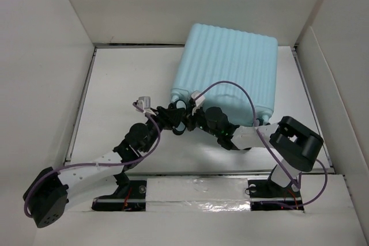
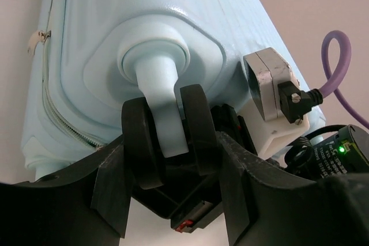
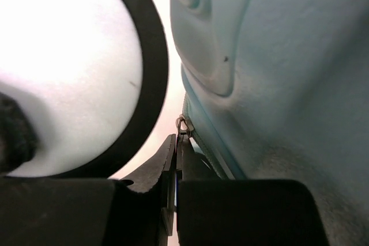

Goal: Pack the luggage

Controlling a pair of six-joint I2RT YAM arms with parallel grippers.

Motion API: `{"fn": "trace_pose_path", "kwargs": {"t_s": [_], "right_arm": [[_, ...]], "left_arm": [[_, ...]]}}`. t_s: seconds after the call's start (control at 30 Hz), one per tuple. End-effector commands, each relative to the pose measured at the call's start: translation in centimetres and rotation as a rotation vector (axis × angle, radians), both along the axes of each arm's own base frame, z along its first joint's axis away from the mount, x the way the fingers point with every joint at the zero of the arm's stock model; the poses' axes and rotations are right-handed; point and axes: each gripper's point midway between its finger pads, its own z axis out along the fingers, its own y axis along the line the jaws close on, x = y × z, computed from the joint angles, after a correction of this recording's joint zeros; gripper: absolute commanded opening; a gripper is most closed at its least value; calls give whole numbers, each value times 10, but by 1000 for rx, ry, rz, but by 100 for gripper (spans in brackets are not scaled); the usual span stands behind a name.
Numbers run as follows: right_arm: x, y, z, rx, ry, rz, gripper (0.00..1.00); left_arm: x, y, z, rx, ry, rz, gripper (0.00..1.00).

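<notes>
The luggage point(image 1: 230, 67) lies shut and flat on the table point(image 1: 132, 79), ribbed shell up. Its wheeled end faces the arm bases and its long axis runs away from them, skewed a little. Both tools meet at the luggage's near-left corner, so neither arm has a reach advantage.

The left tool point(image 2: 173, 168) comes at that corner from the left. Its fingers sit on either side of the twin black discs, and it seems to be clamped on the wheel as a brace.

The right tool point(image 3: 174, 154) is narrowed to a slit just beside the wheel. The zip pull point(image 3: 182, 124) sits at its tips and is apparently pinched.

What matters for the next move is that the zip seam runs from the pull along the luggage's side wall. A pull would probably have to follow that seam around the corner, not go straight out.

The shell looks rigid, so it may slide on the table unless it is held. White walls point(image 1: 34, 56) stand near the luggage's far and right sides, leaving more free room off its left.
</notes>
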Motion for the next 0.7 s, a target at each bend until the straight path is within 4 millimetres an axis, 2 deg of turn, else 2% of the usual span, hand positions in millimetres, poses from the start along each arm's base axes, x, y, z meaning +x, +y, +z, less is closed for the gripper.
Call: {"fn": "trace_pose_path", "kwargs": {"t_s": [0.0, 0.07, 0.1, 0.13, 0.2, 0.23, 0.27, 0.33, 0.37, 0.47, 0.5, 0.53, 0.57, 0.6, 0.63, 0.67], "right_arm": [[-64, 49, 97, 369, -112, 371, 0], [-53, 31, 90, 355, -92, 326, 0], [-53, 15, 90, 350, -94, 301, 0], [-35, -4, 84, 324, -80, 243, 0], [-24, -26, 83, 291, -82, 223, 0], [-19, -39, 85, 263, -75, 208, 0], [1, -57, 84, 236, -77, 163, 0], [14, -72, 86, 158, -83, 171, 0], [29, -89, 87, 137, -91, 141, 0], [37, -105, 83, 101, -78, 166, 0], [33, -104, 80, 110, -64, 179, 0], [31, -104, 81, 127, -81, 179, 0], [25, -108, 64, 125, -46, 171, 0], [16, -102, 58, 151, -6, 160, 0], [11, -99, 64, 199, -38, 148, 0], [5, -96, 62, 232, -27, 132, 0]], "left_arm": [[-137, -64, 91, -239, -193, -596, 0], [-140, -69, 93, -218, -210, -594, 0], [-141, -73, 92, -213, -205, -603, 0], [-146, -82, 94, -219, -206, -631, 0], [-152, -93, 96, -229, -204, -664, 0], [-153, -105, 101, -238, -208, -680, 0], [-158, -112, 105, -247, -213, -698, 0], [-154, -133, 118, -256, -247, -715, 0], [-153, -139, 125, -269, -262, -720, 0], [-151, -164, 148, -306, -321, -757, 0], [-152, -169, 153, -317, -334, -769, 0], [-155, -174, 169, -351, -368, -789, 0], [-153, -184, 160, -344, -349, -801, 0], [-153, -188, 162, -356, -348, -811, 0], [-155, -189, 169, -388, -361, -824, 0], [-155, -196, 160, -395, -331, -842, 0]]}}
